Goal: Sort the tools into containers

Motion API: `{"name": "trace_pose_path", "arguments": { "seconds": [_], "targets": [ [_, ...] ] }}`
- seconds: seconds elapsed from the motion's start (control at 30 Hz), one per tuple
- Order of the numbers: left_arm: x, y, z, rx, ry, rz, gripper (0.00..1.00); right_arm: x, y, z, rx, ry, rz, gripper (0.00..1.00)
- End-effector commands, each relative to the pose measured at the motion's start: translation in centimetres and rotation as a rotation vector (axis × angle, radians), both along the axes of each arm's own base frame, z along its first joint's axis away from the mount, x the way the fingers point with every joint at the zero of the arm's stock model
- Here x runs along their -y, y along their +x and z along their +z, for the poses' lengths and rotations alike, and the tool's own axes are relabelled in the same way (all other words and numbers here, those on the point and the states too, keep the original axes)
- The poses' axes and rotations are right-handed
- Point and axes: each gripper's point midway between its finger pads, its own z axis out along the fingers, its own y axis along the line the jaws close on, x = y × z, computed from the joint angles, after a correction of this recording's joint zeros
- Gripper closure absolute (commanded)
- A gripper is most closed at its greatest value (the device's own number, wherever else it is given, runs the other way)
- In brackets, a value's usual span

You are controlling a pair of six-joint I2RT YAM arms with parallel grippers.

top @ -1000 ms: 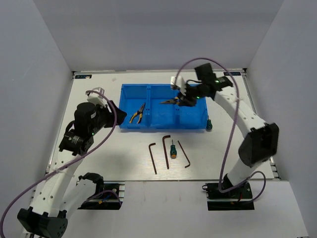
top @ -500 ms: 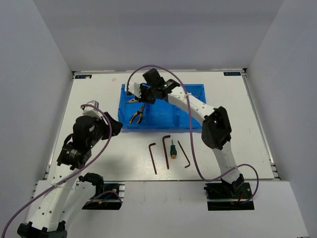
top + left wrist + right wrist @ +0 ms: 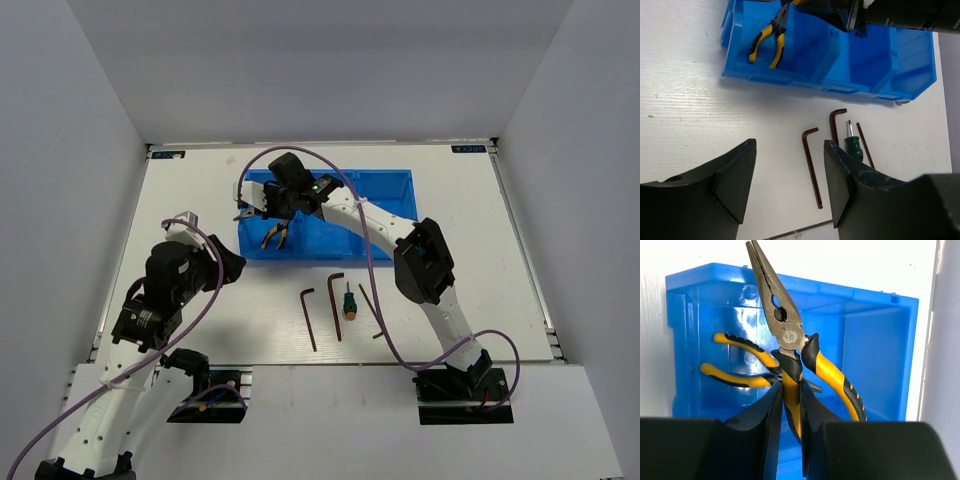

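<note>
My right gripper (image 3: 791, 390) is shut on one yellow handle of long-nose pliers (image 3: 785, 325) and holds them nose-forward above the left compartment of the blue bin (image 3: 875, 340). A second pair of yellow-handled pliers (image 3: 735, 365) lies in that compartment. From above, the right gripper (image 3: 258, 203) hangs over the bin's (image 3: 385, 215) left end, with the lying pliers (image 3: 277, 236) just below it. Three hex keys (image 3: 308, 318) (image 3: 337, 305) (image 3: 371, 310) and a green-handled screwdriver (image 3: 349, 300) lie on the table in front of the bin. My left gripper (image 3: 787, 145) is open and empty, to the left of them.
The right arm's forearm (image 3: 360, 212) stretches across the bin from the right, and its elbow (image 3: 420, 258) sits beside the bin's right front corner. White walls enclose the table (image 3: 200, 180) on three sides. The left gripper (image 3: 232, 262) hovers off the bin's left front corner.
The right arm swung left across the bin, carrying the pliers from over the middle compartment to over the left one. The left arm drew back toward the near-left.
</note>
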Motion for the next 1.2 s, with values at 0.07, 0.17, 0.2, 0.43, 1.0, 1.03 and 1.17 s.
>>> {"name": "trace_pose_path", "arguments": {
  "seconds": [0.07, 0.17, 0.2, 0.43, 1.0, 1.03, 1.17],
  "targets": [
    [0.0, -1.4, -0.9, -0.033, -0.001, -0.016, 0.34, -1.8, 0.3, 0.3, 0.055, 0.064, 0.045, 0.89],
    [-0.2, -1.9, -1.5, -0.054, 0.005, -0.016, 0.32, -1.9, 0.8, 0.3, 0.069, 0.073, 0.039, 0.7],
    [-0.3, -2.2, -1.5, -0.055, 0.006, -0.016, 0.32, -1.9, 1.1, 0.2, 0.074, 0.075, 0.03, 0.66],
    [0.5, -2.2, -2.1, -0.095, -0.004, -0.053, 0.32, -1.1, 1.5, 1.4, 0.086, 0.081, -0.012, 0.48],
    [6.0, -1.8, -8.9, -0.41, -0.023, -0.318, 0.68, 16.5, -4.4, 10.3, -0.324, 0.067, -0.57, 0.46],
    [6.4, -1.9, -9.6, -0.441, -0.022, -0.337, 0.7, 17.9, -5.4, 9.5, -0.364, 0.045, -0.589, 0.38],
    [8.2, -2.3, -10.7, -0.463, 0.011, -0.395, 0.65, 24.5, -10.1, 4.8, -0.456, -0.04, -0.667, 0.67]
  ]
}}
